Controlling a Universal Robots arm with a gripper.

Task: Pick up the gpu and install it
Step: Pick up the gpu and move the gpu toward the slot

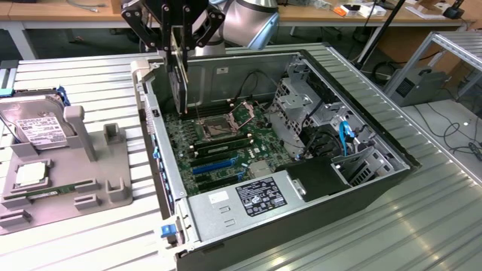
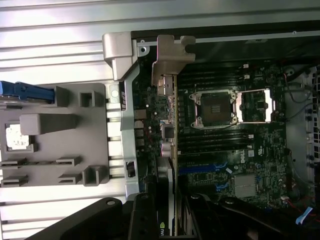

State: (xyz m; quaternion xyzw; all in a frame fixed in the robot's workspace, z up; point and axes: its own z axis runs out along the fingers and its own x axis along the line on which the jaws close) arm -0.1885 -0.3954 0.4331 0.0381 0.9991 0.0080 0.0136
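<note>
The gpu (image 1: 179,84) is gripped on edge by the gripper (image 1: 178,35). The fingers are closed most of the way, pressed against the card's two flat faces near its upper edge. The card is thereby held upright, its long side level over the open computer case (image 1: 376,186). Held this way, the thin card can be carried past the case wall without catching.

In the wrist view the card is seen edge-on as a narrow line. Its silver bracket (image 2: 172,50) is at the end farthest from the fingers.

The lower edge of the card is placed over the motherboard (image 1: 226,135), which lies flat on the case floor, just beside the open CPU socket (image 1: 214,129). The blue expansion slots (image 1: 214,167) lie further along the board toward the power supply (image 1: 241,197), apart from the card. Whether the lower edge touches the board cannot be settled from these views, though it appears to hang clear.

Outside the case, on the exterior view's left, a hard drive (image 1: 34,125) is propped in the grey fixture tray (image 1: 113,195), well apart from the gripper.
</note>
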